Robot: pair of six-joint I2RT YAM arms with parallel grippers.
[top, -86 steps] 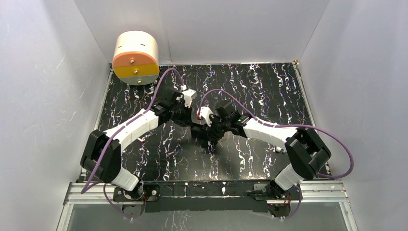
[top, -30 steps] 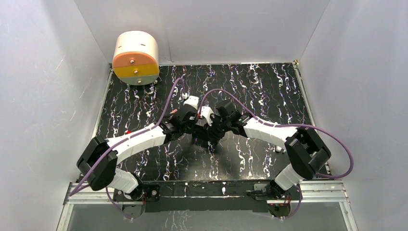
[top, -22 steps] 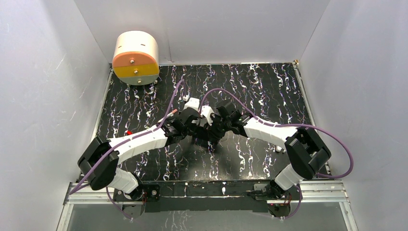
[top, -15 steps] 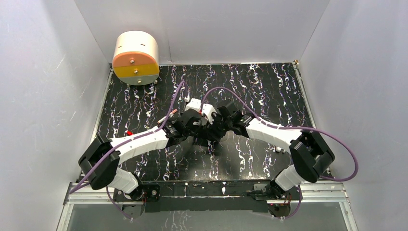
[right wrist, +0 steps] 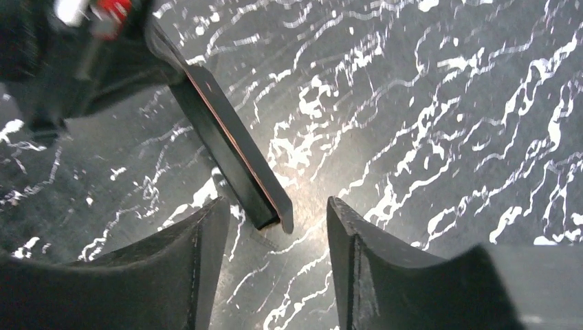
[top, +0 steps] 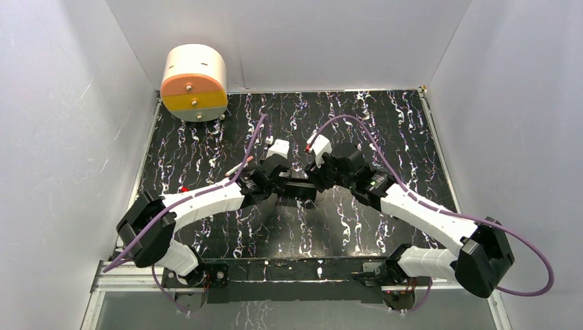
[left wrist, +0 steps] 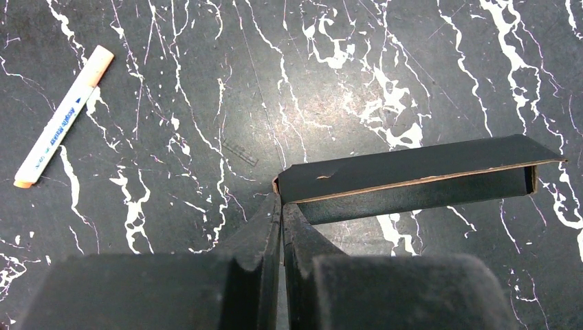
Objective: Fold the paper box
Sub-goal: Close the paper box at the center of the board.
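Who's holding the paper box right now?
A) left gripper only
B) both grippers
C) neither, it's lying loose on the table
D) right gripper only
A: the left gripper is pinched shut on one end of the paper box, while the right gripper stands open above the other end without clamping it.

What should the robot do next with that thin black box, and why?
Probably ease the right gripper forward and close it on the free end of the paper box. Its jaws stand open with that end still beyond and below their tips, ungripped, while the left gripper is shut on the opposite end. A second grip seems needed to work the folds.
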